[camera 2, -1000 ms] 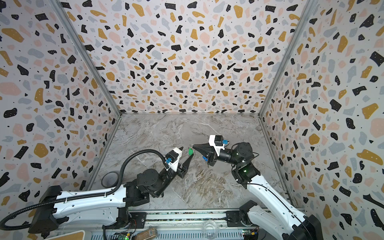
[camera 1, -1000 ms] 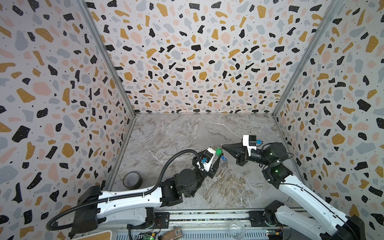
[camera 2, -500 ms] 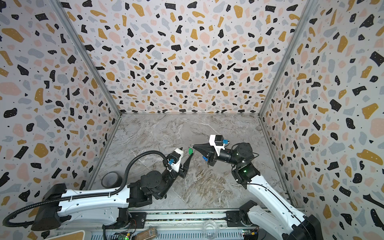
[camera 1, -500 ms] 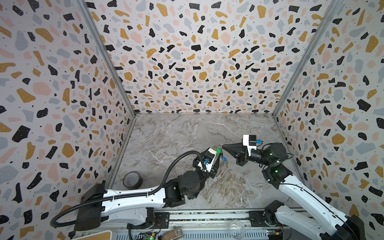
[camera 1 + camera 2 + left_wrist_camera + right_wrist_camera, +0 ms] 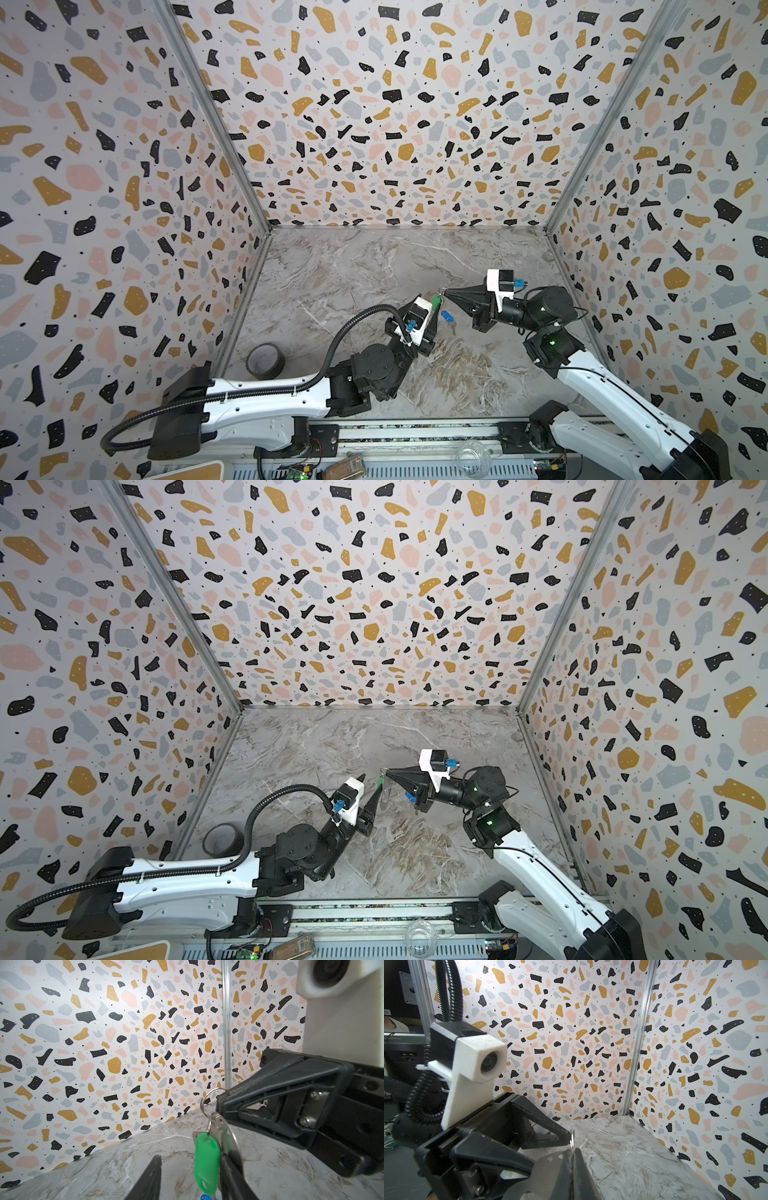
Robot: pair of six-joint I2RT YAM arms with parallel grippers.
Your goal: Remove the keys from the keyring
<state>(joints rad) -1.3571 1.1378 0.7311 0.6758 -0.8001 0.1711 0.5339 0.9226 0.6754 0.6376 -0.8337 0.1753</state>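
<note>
Speckled terrazzo walls (image 5: pixel 395 104) box in a marbled table (image 5: pixel 374 266). The left arm (image 5: pixel 257 403) reaches in from 7 o'clock and the right arm (image 5: pixel 602 386) from 4 o'clock. They meet just off the table's centre, toward 1 o'clock. A dark tape roll (image 5: pixel 265 360) sits at 8 o'clock by the wall, well apart from the work.

The right tool (image 5: pixel 448 292) points toward 9 o'clock. It is clenched on the wire ring at the top of the keyring (image 5: pixel 226 1134) and holds it clear of the table. That looks deliberate. With the ring pinned in the air, the flat grey piece and the green tag (image 5: pixel 206 1161) dangle straight down. There they are easy to reach from below and can be tugged against a fixed anchor.

The left tool (image 5: pixel 190 1164) is angled up from 7 o'clock with its jaws apart, straddling the green tag. One finger lies close against the tag and the grey piece, while the other stands off with a gap. It grasps nothing yet. Taking the tag by its broad faces is probably the surest hold for working its key around the ring. The metal of that key is hidden behind the tag.

The blue tag (image 5: pixel 446 316) with its small key lies at 5 o'clock of the green one. It appears to be on the table and off the ring, so I judge one key freed and one to go.
</note>
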